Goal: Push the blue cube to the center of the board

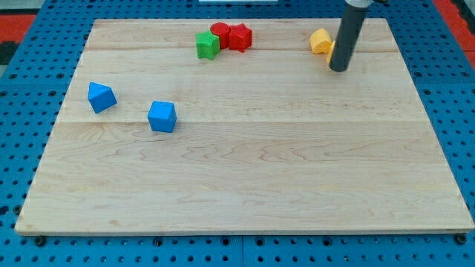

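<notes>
Two blue blocks sat at the view's left of the table, and since my rod carries no claw to spread or pinch, I judged my tip, beside the yellow block, should swing behind the blue cube and push rightward, avoiding the blue wedge-like block.

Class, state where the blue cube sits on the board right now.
The blue cube lies at the view's left, just right of the other blue block, far from my tip.

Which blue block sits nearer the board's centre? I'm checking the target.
The blue cube, right of the other blue block, which lies nearer the view's left edge.
</notes>
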You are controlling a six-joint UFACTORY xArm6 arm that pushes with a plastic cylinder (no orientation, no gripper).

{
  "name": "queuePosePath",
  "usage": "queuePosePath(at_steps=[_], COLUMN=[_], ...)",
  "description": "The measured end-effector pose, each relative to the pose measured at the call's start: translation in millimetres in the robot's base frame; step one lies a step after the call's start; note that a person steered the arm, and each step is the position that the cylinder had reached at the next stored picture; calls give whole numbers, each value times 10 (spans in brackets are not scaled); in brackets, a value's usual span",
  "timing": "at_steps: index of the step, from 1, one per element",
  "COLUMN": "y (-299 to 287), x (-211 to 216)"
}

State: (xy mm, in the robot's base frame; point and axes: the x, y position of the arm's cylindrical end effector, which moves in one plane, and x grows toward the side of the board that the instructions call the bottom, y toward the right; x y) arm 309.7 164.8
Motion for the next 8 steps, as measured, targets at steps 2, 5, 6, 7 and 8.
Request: queuePosePath(at_steps=[2,5,6,7,8], y=[-702,-2947,-2478,-2555,-2848], x=[1169,1566,1310,1190,1718])
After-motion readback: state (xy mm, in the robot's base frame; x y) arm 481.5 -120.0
